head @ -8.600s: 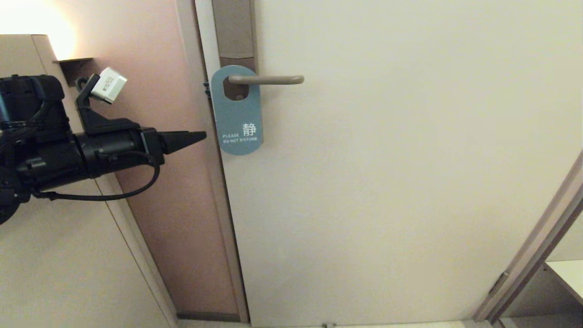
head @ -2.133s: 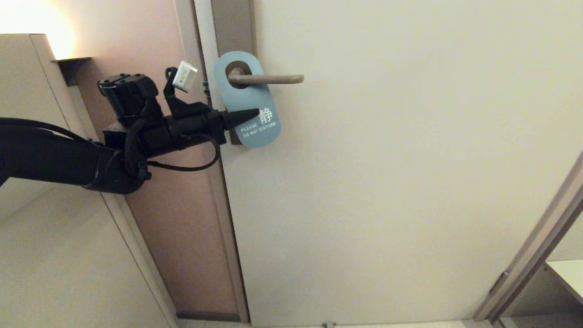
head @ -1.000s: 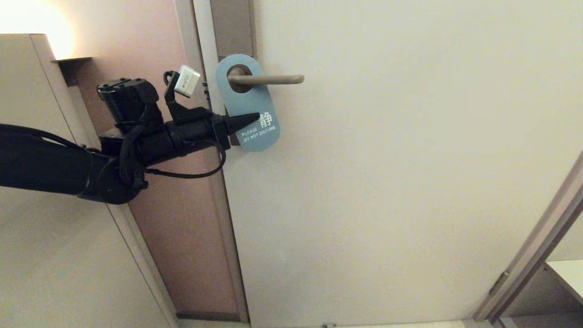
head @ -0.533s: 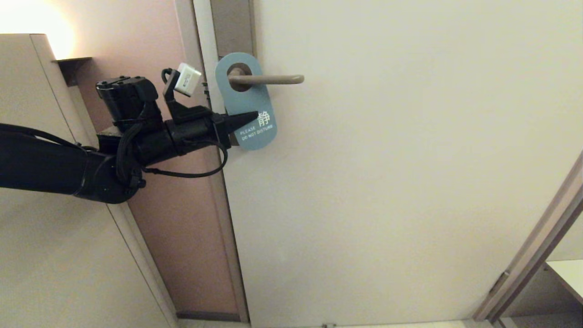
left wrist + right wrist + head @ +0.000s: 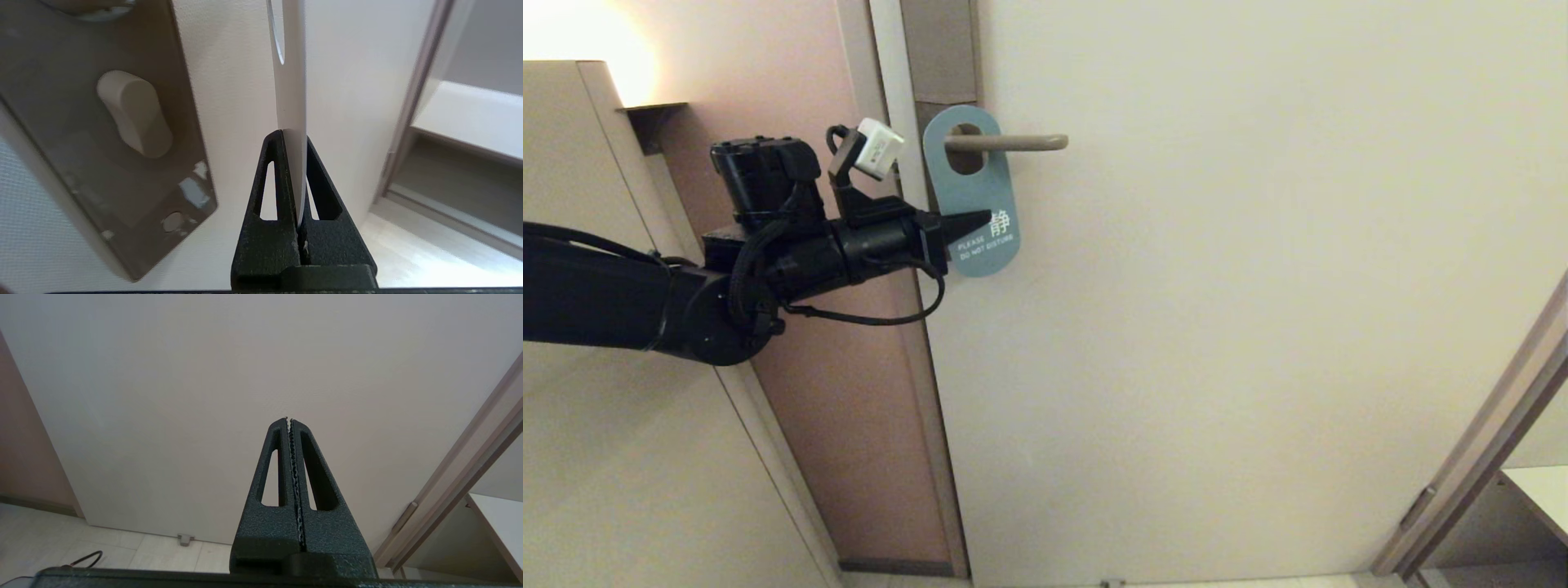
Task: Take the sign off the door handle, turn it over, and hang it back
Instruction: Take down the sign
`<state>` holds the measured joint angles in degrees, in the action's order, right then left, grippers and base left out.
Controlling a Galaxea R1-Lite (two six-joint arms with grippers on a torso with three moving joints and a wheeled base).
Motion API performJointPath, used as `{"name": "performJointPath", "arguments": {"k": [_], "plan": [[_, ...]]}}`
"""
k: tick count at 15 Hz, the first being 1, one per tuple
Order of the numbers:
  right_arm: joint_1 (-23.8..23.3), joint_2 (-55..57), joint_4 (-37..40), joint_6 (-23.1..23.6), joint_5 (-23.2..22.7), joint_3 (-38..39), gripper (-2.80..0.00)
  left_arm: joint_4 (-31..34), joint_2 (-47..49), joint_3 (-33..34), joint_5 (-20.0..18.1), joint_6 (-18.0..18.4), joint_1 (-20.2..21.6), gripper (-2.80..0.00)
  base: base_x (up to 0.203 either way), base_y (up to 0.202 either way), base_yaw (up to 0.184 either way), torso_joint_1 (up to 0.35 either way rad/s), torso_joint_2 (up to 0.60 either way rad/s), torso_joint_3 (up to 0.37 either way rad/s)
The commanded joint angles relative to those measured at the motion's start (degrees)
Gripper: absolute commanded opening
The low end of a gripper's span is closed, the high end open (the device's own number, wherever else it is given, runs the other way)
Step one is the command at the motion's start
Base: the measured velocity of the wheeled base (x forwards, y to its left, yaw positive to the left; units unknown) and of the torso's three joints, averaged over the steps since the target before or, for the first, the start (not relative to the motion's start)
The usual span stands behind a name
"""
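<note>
Sign: the blue sign [image 5: 970, 192] is in the upper middle of the head picture. It leans a little, with its bottom end swung to the right. The blue side faces us, with white words that say "PLEASE DO NOT DISTURB". Its hole is around the door handle [image 5: 1006, 142].
Door handle: a straight bar that sticks out to the right, just past the sign. It goes through the hole near the sign's top.
Left gripper: the left gripper [image 5: 982, 219] comes in from the left side of the picture. Its two fingers are squeezed tight on the low left edge of the sign.
Left wrist picture: the sign [image 5: 291, 102] looks thin here, seen from its edge, white, pinched between the black fingers [image 5: 273, 183]. A grey-brown plate [image 5: 81, 134] on the door sits beside it.
Right gripper: the right gripper [image 5: 289, 420] shows only in its own wrist picture. Its fingers are pressed together with nothing between them. It points at the plain door [image 5: 184, 375].
</note>
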<state>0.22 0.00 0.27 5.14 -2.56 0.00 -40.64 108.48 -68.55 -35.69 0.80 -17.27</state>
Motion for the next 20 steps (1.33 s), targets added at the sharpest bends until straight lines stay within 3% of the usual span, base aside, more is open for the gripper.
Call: {"name": "performJointPath", "arguments": {"k": [1,3,12,17,20], "plan": [[0.04,0.09,0.0,0.04,-0.08,0.0,-2.8,0.24,-0.29,-0.09,1.21,0.52,-0.8,-2.8,0.0,0.0,0.0,0.0,0.0,0.0],[0.04,0.09,0.0,0.04,-0.08,0.0,-2.8,0.52,-0.2,-0.11,4.14,0.6,-1.99,-2.8,0.0,0.0,0.0,0.0,0.0,0.0],[0.04,0.09,0.0,0.04,-0.08,0.0,-2.8,1.04,0.48,-1.68,9.53,0.69,-5.94,-2.8,0.0,0.0,0.0,0.0,0.0,0.0],[0.04,0.09,0.0,0.04,-0.08,0.0,-2.8,2.63,4.2,-8.61,10.2,0.69,-7.5,-2.8,0.0,0.0,0.0,0.0,0.0,0.0],[0.04,0.09,0.0,0.04,-0.08,0.0,-2.8,2.76,5.19,-9.24,10.24,0.69,-8.4,-2.8,0.0,0.0,0.0,0.0,0.0,0.0]]}}
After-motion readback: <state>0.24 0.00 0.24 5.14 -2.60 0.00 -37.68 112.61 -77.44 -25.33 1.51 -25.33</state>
